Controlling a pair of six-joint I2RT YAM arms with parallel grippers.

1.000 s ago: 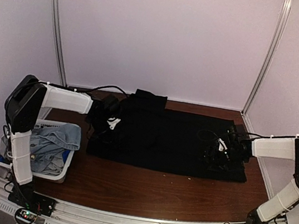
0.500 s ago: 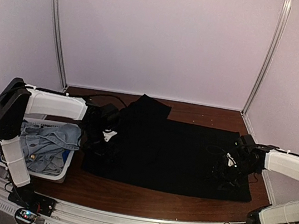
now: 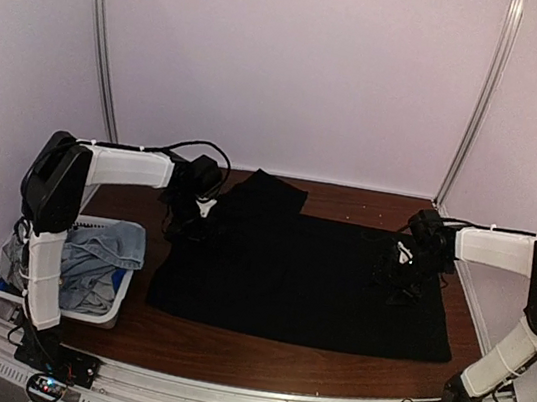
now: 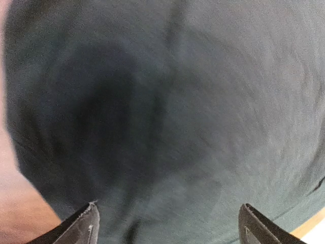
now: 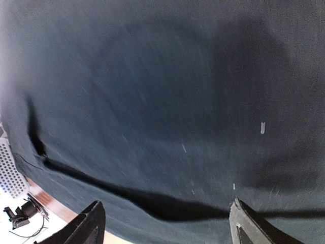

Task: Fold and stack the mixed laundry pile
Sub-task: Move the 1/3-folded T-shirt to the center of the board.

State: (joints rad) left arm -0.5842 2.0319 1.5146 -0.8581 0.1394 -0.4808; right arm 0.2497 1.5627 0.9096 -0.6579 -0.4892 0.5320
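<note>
Above the black shirt (image 3: 306, 288), both jaws gape wide, empty.

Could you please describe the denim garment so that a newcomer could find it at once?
Find the white basket at the near left corner of the table. The denim garment lies heaped in it, pale blue, unlike the black shirt spread flat across the table.

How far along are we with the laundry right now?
Early. Done: the black shirt lies spread flat on the table. In hand: nothing is held. The left gripper and right gripper hover open over the shirt's two ends, and no fold is visible. Left: folding the shirt, then the denim garment in the white basket. No stack is visible.
</note>
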